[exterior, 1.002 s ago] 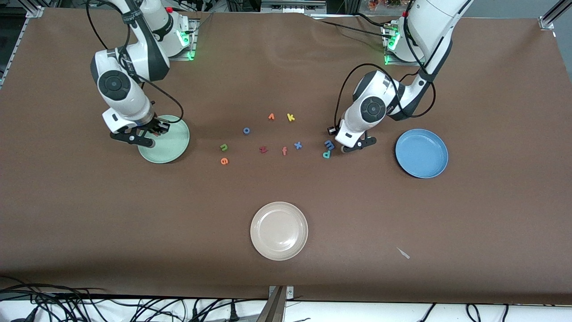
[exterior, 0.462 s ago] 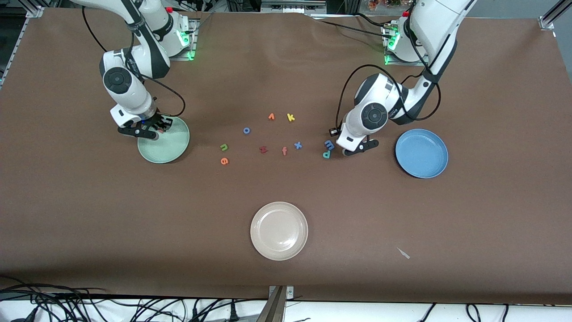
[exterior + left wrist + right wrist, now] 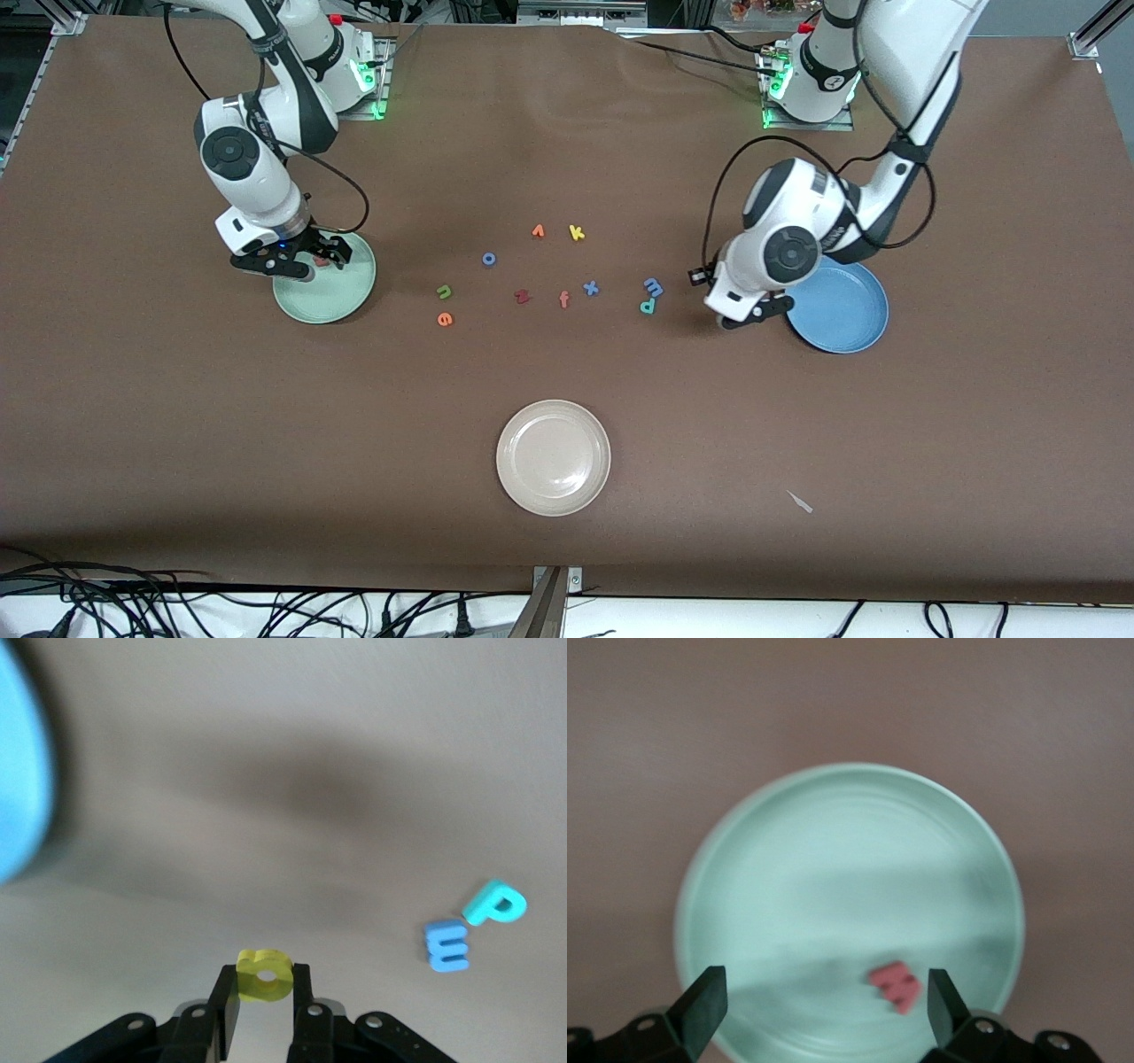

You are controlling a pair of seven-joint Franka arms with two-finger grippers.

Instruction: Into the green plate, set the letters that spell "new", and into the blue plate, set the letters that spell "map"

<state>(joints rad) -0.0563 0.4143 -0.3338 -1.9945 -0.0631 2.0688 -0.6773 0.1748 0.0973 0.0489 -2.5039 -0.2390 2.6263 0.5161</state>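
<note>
Cream plate (image 3: 553, 457) nearest the front camera, bare. Farther back, orange "e" (image 3: 445, 319) and green "n" (image 3: 444, 291) lie on the table toward the right arm's end; teal "p" (image 3: 648, 306) and light blue "m" (image 3: 653, 286) just beside each other, toward the left arm's end. Left gripper (image 3: 264, 1003) is clamped on the yellow "a" (image 3: 263, 974), over the table short of the blue plate (image 3: 846, 310) rim. Right gripper (image 3: 824, 1001) has its jaws spread wide over the green plate (image 3: 332, 297); pinkish-red "w" (image 3: 897, 986) lies in that plate between the fingers. Dark red "z" (image 3: 522, 296), orange "f" (image 3: 563, 299), blue "x" (image 3: 590, 287) mid-table; yellow "k" (image 3: 576, 232) farther back.
</note>
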